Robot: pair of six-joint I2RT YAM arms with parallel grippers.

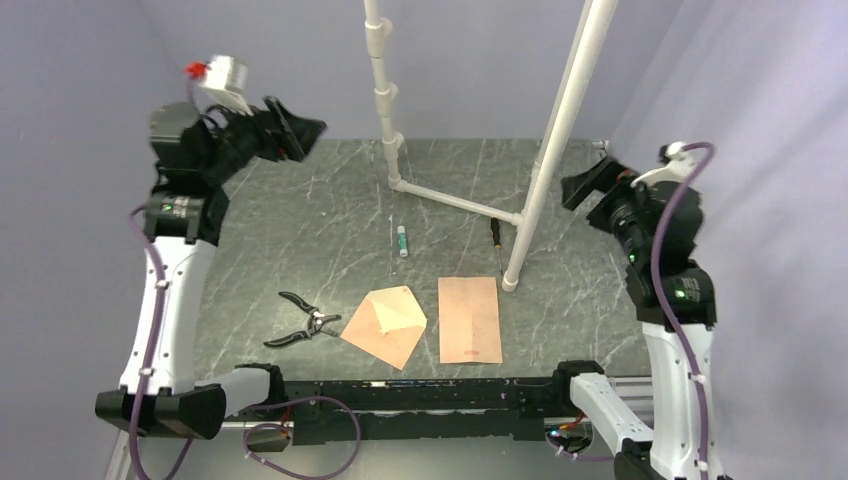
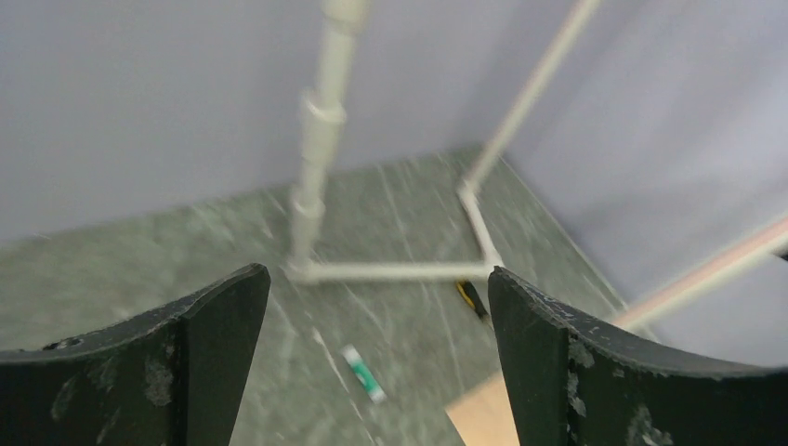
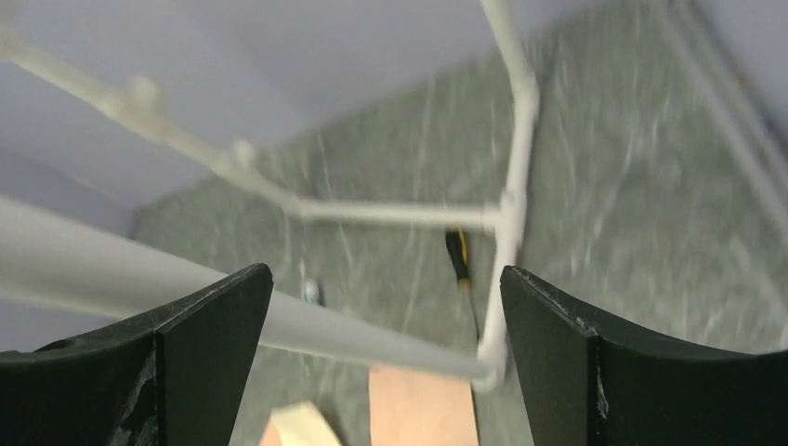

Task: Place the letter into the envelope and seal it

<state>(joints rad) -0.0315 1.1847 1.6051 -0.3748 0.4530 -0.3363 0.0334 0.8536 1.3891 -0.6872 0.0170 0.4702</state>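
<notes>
The envelope (image 1: 385,327) lies tilted at lower centre of the desk (image 1: 300,230), the letter (image 1: 469,320) just right of it. Left jaws and right jaws both gape wide.

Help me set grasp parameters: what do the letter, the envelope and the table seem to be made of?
Letter: probably thin paper, matte pinkish-tan; it lies flat and shows no sheen.
Envelope: likely kraft paper, matte, with crisp fold lines and a paler face.
Table: dark grey-green with white veins, like marble or a printed laminate; the pictures cannot settle which.
</notes>
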